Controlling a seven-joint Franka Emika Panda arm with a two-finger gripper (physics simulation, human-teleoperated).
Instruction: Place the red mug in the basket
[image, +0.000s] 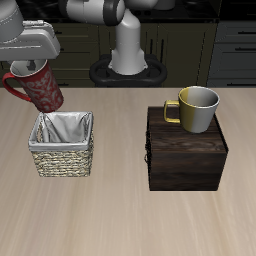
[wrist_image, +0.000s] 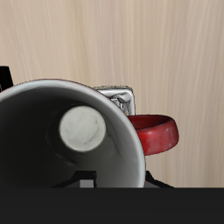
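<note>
The red mug (image: 40, 88), dark red with pale speckles, hangs tilted in the air just behind the basket's back rim, its loop handle pointing away from the basket. My gripper (image: 24, 68) is shut on the mug's rim from above. The basket (image: 62, 146), tan wicker with a grey-white lining, stands on the table below and slightly in front of the mug. In the wrist view the mug's grey-white inside (wrist_image: 70, 140) fills much of the frame's lower left and its red handle (wrist_image: 154, 134) sticks out sideways. My fingertips are dark shapes at the bottom there.
A dark wooden box (image: 186, 150) stands on the table beside the basket, with a grey mug with a yellow handle (image: 195, 108) on top of it. The robot's base (image: 127, 55) stands at the table's back.
</note>
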